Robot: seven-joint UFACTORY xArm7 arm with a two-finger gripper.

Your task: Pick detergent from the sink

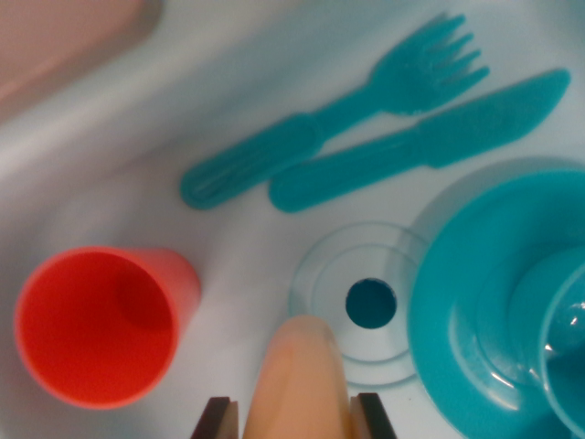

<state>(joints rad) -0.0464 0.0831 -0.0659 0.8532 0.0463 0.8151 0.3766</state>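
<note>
A pale, bluish-white sink basin [183, 110] fills the wrist view, its floor smooth and glossy. At the upper left corner a pinkish surface [64, 37] is seen beyond the basin's rim; nothing more of the room can be made out.

The round drain [370, 304], ringed by moulded circles with a dark teal hole at its middle, is taken as the landmark. Just to the left of and below the drain, a peach-coloured detergent bottle [299, 380] rises toward the camera at the bottom edge of the view, its rounded top overlapping the drain's outer ring. The gripper [294, 422] is seen as two dark fingertips [217, 421] set on either side of the bottle, close against its flanks; the jaws are narrowed about the bottle, and it appears to be held between them.

Above the drain, a teal plastic fork [329, 119] and a teal plastic knife [420, 146] lie side by side, slanting up to the right, nearly touching. To the right of the drain, a teal plate [466, 293] covers part of the outer ring, and a teal cup or bowl [558, 329] rests on it at the right edge. Well to the left of the drain, a red-orange cup [96, 325] stands apart with its open mouth facing the camera.
</note>
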